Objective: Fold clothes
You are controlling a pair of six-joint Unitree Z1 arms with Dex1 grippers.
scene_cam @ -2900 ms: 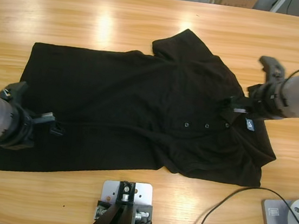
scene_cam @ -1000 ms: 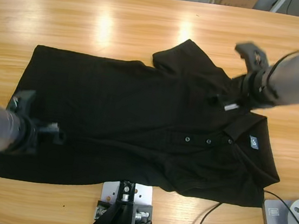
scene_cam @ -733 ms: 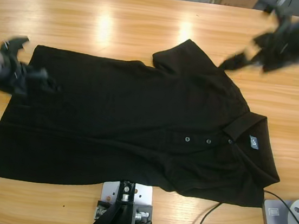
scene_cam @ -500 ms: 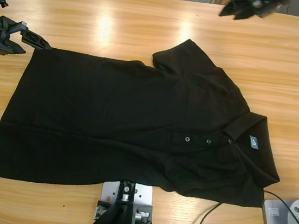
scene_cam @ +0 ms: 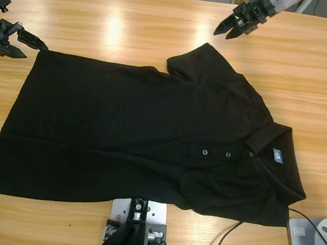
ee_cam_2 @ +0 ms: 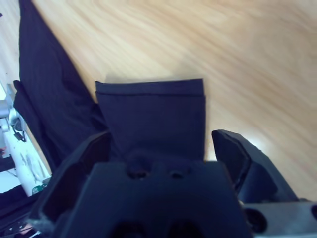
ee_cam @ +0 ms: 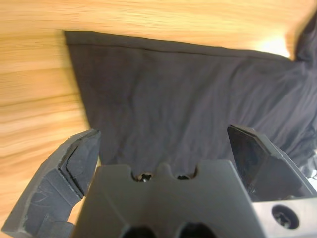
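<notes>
Both grippers gape empty: left gripper (scene_cam: 31, 40) at the hem corner, right gripper (scene_cam: 225, 30) above the sleeve; polo shirt (scene_cam: 150, 133) lies flat on the desk (scene_cam: 121, 28); no fold made.

Overhead camera faces down; wrist cameras share the shirt (scene_cam: 150, 133).

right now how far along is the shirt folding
Early. Done: the polo shirt lies spread flat on the table, buttons up, no fold made. In hand: nothing; the left gripper hovers open at the hem corner, the right gripper open beyond the far sleeve. Left: every fold.
</notes>
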